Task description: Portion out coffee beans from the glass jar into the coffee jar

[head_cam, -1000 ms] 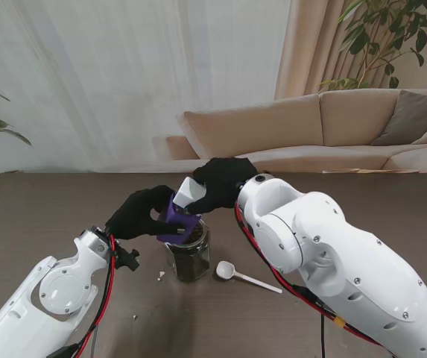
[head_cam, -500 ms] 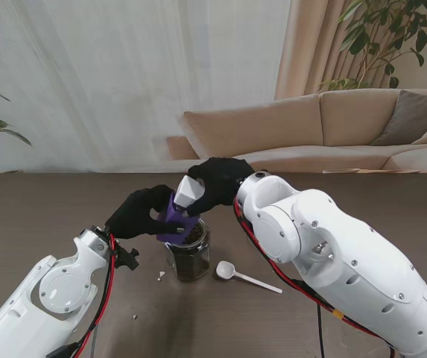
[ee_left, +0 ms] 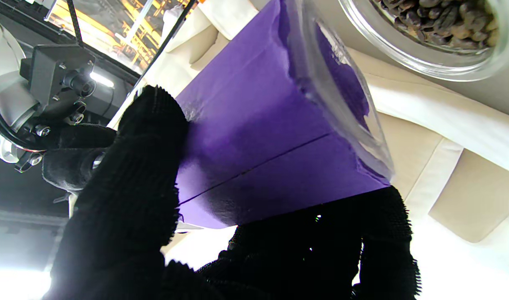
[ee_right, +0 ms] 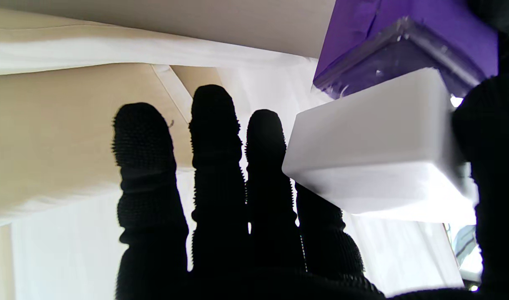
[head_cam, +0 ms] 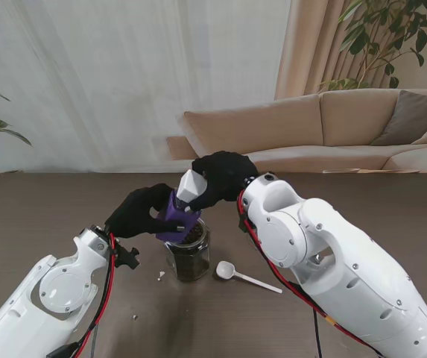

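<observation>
so, lid coming off the purple coffee jar, no beans portioned yet as far as visible.
centre of the stand view: left hand point(head_cam: 140, 212) grips the purple coffee jar point(head_cam: 177, 216), held tilted over the open glass jar point(head_cam: 188, 251), which is full of beans. right hand point(head_cam: 220, 177) pinches the white lid point(head_cam: 191, 186) at the purple jar's mouth; whether it is fully free i cannot tell. white spoon point(head_cam: 234, 273) lies unused lower right of the glass jar. scooping and transfer are all left, a few crumbs point(head_cam: 161, 275) on the table point(head_cam: 49, 209).
</observation>
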